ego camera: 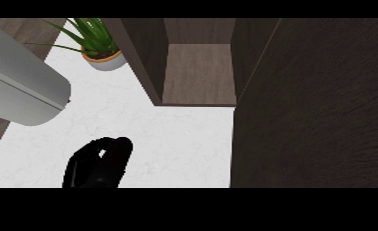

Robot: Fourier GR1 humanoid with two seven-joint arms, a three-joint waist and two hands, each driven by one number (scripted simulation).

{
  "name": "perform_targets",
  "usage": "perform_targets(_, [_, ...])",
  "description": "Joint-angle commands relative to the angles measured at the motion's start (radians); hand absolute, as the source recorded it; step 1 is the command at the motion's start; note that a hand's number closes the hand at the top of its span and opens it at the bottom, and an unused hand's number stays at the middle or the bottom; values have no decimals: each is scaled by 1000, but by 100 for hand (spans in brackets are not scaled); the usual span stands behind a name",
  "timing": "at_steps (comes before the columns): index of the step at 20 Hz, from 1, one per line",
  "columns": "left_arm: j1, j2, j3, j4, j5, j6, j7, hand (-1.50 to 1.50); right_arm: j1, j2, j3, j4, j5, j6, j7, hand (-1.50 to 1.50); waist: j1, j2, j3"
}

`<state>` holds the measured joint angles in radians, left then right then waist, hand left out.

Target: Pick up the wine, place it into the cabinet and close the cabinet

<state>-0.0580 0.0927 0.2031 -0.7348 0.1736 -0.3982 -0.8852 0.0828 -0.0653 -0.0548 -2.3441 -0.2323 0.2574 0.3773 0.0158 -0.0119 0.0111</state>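
At the far left a large pale grey rounded appliance [29,92] lies across the corner of the white marbled counter [177,135]. Just right of it, toward the back, a spiky green plant in a small white and tan pot [100,50] stands close to the cabinet's left wall.

Low in the view, left of centre, the robot's left hand [100,164] shows as a black shape coming in from the lower edge. Its fingers look curled in on themselves; whether they close on anything I cannot tell, since nothing can be made out inside them.

Right of centre stands the dark brown wooden cabinet [198,75], open at the front, its bare shelf floor showing. From the hand, that opening lies ahead and to the right. A broad dark wood panel [310,115], probably the swung-open door, fills the right side.

The wine bottle shows nowhere, on neither counter nor shelf, so its long axis cannot be judged. The right hand is out of sight, possibly behind the panel. Only the left hand can be placed relative to the opening, so which hand is nearer stays open.
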Motion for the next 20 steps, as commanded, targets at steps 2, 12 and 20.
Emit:
perform_targets(2, [147, -49, -78, -285, 40, -54, 118, 150, -19, -25, -33, -22, -54, -3, 48, -150, -4, 7, -9])
perform_targets(12, [318, -92, -305, -795, 166, 128, 425, 150, -26, -20, -29, 41, -47, 33, -14, -150, -12, 11, -10])
perform_targets(20, [292, -93, -468, -1081, 179, 418, 604, 150, -35, 0, 0, 36, -17, 5, 13, -150, -16, 11, -11])
